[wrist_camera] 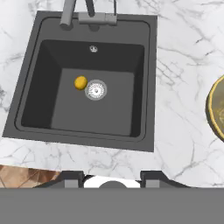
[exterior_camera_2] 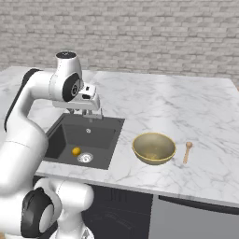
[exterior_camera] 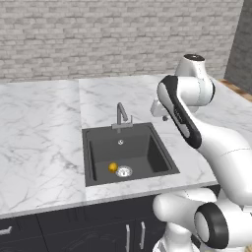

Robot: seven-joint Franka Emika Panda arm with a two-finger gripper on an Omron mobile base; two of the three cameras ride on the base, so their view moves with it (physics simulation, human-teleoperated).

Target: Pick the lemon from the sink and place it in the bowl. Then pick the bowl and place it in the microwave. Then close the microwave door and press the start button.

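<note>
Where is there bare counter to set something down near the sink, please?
Bare marble lies left of the sink, between its rim and the brick wall, and between the sink and the bowl. It is tighter to the bowl's right, where a wooden spoon lies. In the basin, the lemon sits beside the drain.

Lemon point(exterior_camera: 112, 167) in sink point(exterior_camera: 98, 147) beside drain point(exterior_camera: 123, 171)

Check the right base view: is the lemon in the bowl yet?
No, the lemon lies on the sink floor beside the drain, and the bowl on the counter is empty.
</note>
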